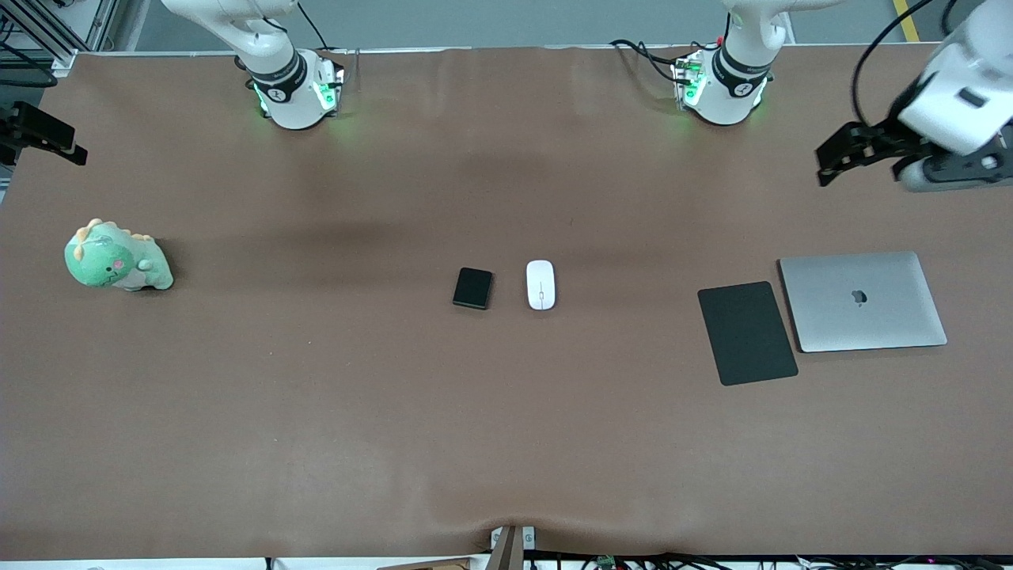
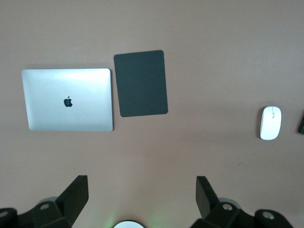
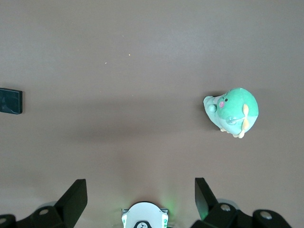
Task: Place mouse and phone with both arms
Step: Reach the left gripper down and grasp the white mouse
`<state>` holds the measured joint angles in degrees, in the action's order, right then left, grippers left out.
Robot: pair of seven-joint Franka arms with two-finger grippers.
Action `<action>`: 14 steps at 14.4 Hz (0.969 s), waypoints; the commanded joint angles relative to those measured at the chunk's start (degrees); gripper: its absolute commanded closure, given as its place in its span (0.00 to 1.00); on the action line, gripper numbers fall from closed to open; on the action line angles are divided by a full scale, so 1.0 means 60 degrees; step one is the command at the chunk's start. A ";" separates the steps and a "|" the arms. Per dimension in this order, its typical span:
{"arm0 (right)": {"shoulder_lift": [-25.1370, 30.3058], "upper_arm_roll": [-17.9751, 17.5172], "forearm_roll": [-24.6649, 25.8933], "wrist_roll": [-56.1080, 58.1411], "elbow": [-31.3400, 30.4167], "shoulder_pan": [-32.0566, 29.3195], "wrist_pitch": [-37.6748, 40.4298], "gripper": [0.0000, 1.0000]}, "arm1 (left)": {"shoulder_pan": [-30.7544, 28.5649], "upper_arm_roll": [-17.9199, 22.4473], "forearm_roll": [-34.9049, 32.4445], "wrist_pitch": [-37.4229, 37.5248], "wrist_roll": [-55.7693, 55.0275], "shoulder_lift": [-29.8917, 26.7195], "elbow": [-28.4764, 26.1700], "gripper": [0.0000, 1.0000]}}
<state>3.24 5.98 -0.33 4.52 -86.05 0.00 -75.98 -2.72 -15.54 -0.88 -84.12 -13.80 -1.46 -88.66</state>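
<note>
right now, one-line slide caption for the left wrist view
Open left gripper high over the table: closed laptop beside the black pad, with the mouse lying apart.

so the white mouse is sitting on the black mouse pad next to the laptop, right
No. The mouse lies on the bare table beside the phone, well apart from the mouse pad, which does lie next to the laptop. The front view shows it.

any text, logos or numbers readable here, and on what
No words or numbers can be read.
Apple logo, a sign without letters: on the lid of the closed silver laptop.
Small round marks on the black bands of the two white arm bases: too small to read.
</note>
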 commanded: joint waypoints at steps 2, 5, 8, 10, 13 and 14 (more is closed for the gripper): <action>0.0266 0.0073 -0.0151 -0.0036 -0.0220 0.0074 -0.0008 0.00 | 0.0846 -0.0778 -0.0132 -0.0450 -0.1545 0.1223 0.0085 0.00; 0.0237 0.0058 -0.0151 -0.0036 -0.0161 0.0117 -0.0007 0.00 | 0.2120 -0.0794 -0.0147 -0.2015 -0.2810 0.1926 -0.0603 0.00; 0.0033 0.0073 -0.0151 -0.0007 0.0102 0.0016 -0.0022 0.00 | 0.3277 -0.0780 -0.0307 -0.3525 -0.3877 0.2979 -0.1014 0.00; -0.0012 0.0073 -0.0151 0.0008 0.0074 -0.0029 -0.0007 0.00 | 0.3835 -0.0794 -0.0775 -0.4665 -0.4450 0.3901 -0.1117 0.00; -0.0128 0.0043 -0.0151 -0.0007 0.0103 0.0015 -0.0022 0.00 | 0.4393 -0.0779 -0.1126 -0.6367 -0.4978 0.4811 -0.1512 0.00; -0.0245 0.0043 -0.0151 0.0008 0.0117 0.0001 -0.0022 0.00 | 0.4438 -0.0779 -0.1389 -0.6806 -0.5139 0.5162 -0.1542 0.00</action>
<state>2.88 6.19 -0.52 4.52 -86.02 0.03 -76.19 23.48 -20.43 -6.41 -120.91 -42.79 26.80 -97.48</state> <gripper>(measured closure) 0.000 0.000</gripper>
